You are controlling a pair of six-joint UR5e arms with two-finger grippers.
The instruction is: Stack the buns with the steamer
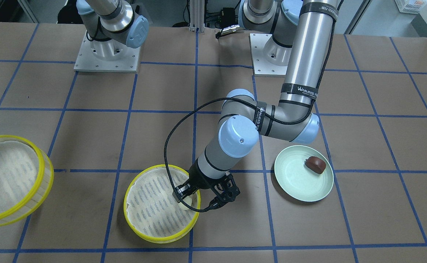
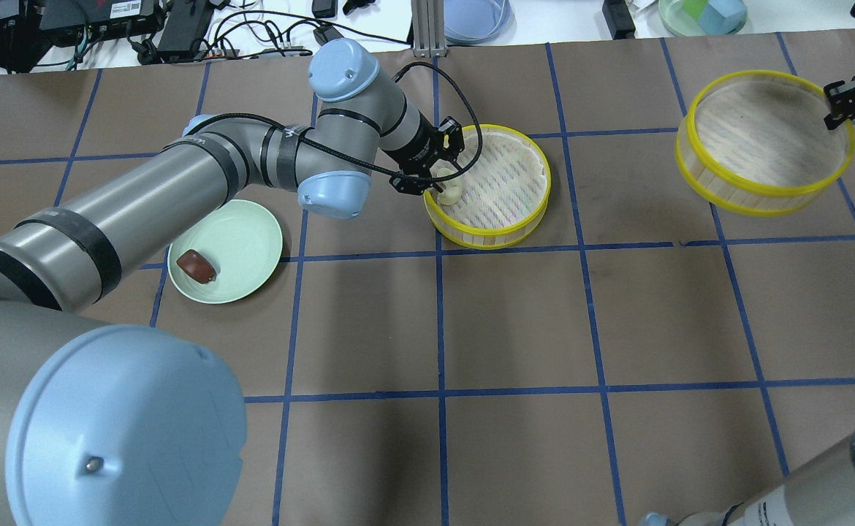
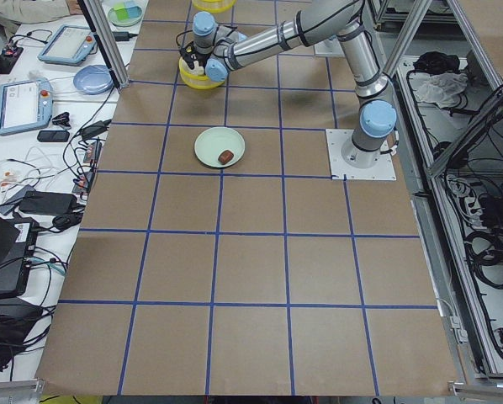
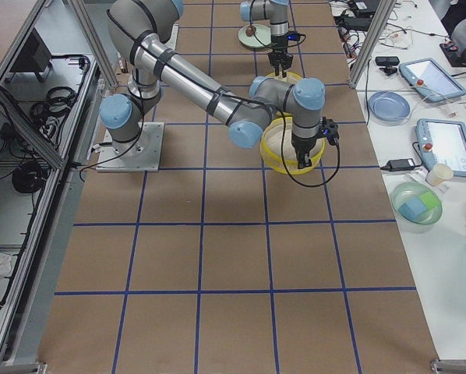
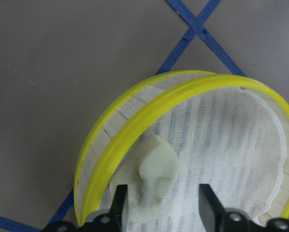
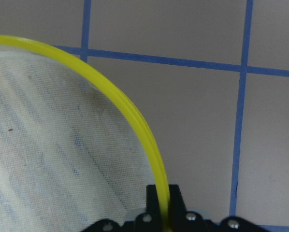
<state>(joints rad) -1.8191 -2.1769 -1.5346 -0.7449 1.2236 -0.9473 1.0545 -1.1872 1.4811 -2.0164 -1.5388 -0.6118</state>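
Note:
A yellow-rimmed steamer basket (image 1: 151, 208) (image 2: 487, 235) lined with white cloth sits mid-table. The cream-white bun (image 5: 151, 176) (image 2: 449, 192) lies on the cloth just inside its rim. My left gripper (image 5: 161, 208) (image 2: 438, 183) (image 1: 184, 197) is open, with one finger on each side of the bun. The chocolate-brown bun (image 1: 315, 164) (image 2: 197, 265) lies on the pale green plate (image 1: 293, 182) (image 2: 245, 237). My right gripper (image 6: 163, 200) (image 2: 839, 106) is shut on the rim of a second steamer basket (image 2: 760, 139) (image 1: 9, 175) and holds it tilted.
The table is brown with a blue tape grid. The arm bases (image 1: 107, 54) stand at the robot's side. A black cable (image 1: 169, 146) loops from the left wrist. A side desk with tablets (image 4: 451, 144) and bowls runs along the operators' edge.

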